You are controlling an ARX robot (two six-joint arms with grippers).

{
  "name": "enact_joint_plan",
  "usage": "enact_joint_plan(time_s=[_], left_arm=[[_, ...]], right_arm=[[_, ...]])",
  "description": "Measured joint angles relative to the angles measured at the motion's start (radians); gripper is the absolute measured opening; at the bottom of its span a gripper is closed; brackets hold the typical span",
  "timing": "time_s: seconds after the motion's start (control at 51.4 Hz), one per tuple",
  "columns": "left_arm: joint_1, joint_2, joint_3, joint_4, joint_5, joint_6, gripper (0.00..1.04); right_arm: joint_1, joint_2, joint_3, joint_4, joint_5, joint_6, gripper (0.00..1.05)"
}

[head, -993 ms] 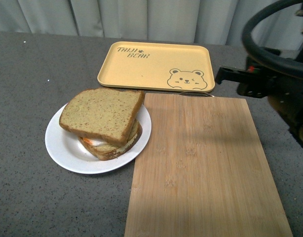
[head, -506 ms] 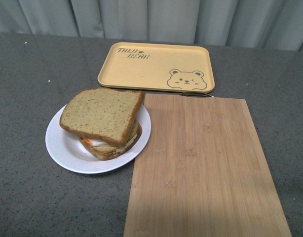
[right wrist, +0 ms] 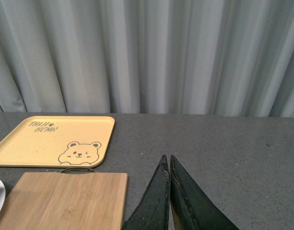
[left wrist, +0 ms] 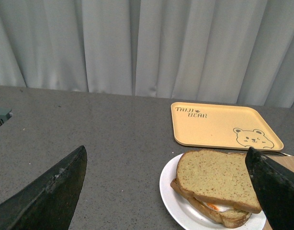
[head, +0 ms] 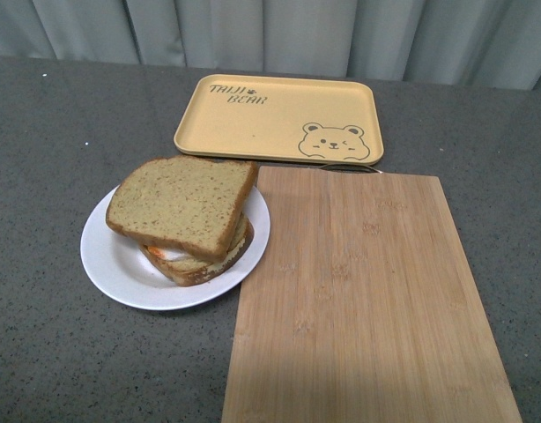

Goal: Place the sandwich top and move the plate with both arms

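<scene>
left claw (left wrist: 165,152) above speckly grey bench (left wrist: 89,124), pointy black fingers (left wrist: 51,191) spread wide, right claw (right wrist: 167,159) pinched together, empty, squarish speckled sandwich top (head: 182,203) stacked on smooth round plate (head: 112,264)

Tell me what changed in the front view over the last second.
The right arm, at the right edge a second ago, pulled back out of the front view and is not in it now. Its tool shows shut in the wrist view. Nothing was grasped or released. The top slice, plate, board and tray stayed put.
</scene>
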State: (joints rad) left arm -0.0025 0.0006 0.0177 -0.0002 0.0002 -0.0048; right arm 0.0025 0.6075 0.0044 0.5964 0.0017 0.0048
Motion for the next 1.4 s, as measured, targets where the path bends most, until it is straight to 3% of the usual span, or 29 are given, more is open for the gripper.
enact_joint_plan(time_s=[0.214,0.915,1.013,1.168,1.402], left_arm=[[0.000,0.000,0.000,0.000,0.000,0.000,0.98],[0.000,0.000,0.000,0.000,0.000,0.000,0.98],[0.000,0.000,0.000,0.000,-0.001,0.000,0.98],[0.000,0.000,0.000,0.000,0.000,0.000,0.98],[0.000,0.000,0.000,0.000,0.000,0.000,0.98]], right_arm=[[0.000,-0.173,0.000,-0.163,-0.003,-0.001,0.01],[0.000,-0.432,0.000,-0.417,-0.003,-0.001,0.01],[0.000,-0.576,0.000,-0.588,-0.004,-0.002,0.01],[0.000,-0.602,0.000,-0.594,-0.004,-0.002,0.01],[0.000,-0.603,0.000,-0.594,-0.004,-0.003,0.36]])
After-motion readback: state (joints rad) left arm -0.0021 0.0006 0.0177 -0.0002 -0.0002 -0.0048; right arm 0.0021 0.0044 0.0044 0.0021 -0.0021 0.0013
